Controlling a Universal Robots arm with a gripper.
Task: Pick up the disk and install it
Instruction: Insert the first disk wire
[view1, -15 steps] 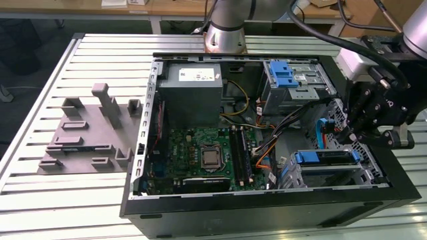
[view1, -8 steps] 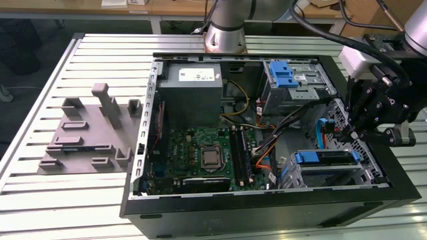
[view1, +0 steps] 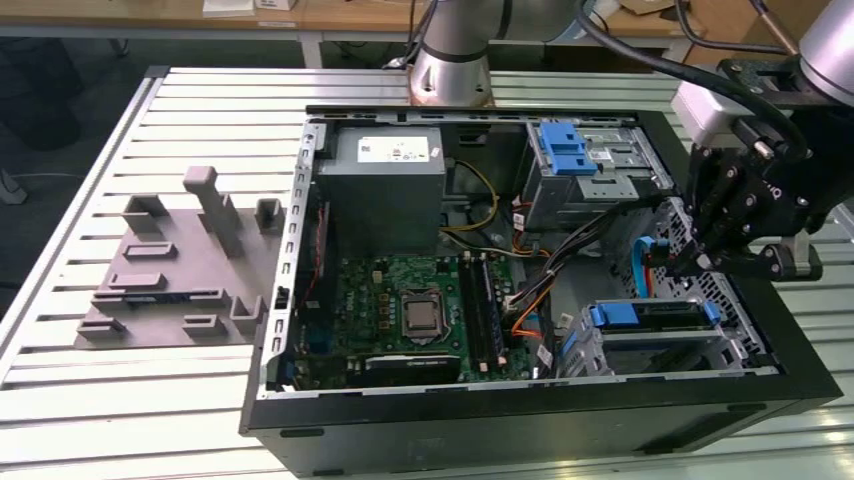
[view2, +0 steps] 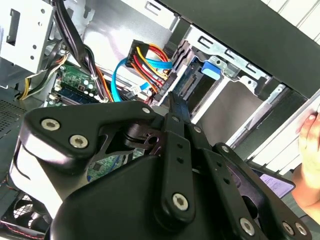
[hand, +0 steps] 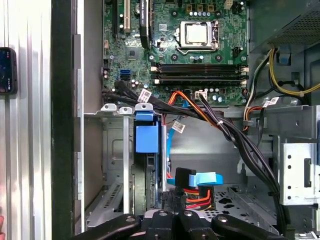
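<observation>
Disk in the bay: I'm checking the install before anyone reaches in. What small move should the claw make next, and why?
Probably a short straight lift of the claw out of the case. The disk already seems seated in its bay, and the red and blue cables lie close by the claw, so a sideways move might snag them.

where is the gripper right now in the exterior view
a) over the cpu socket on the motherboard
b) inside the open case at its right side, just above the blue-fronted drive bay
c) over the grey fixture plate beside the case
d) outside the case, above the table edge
b: in the exterior view the gripper hangs inside the open computer case at the view's right, just above the drive bay with the blue caddy front.
</observation>
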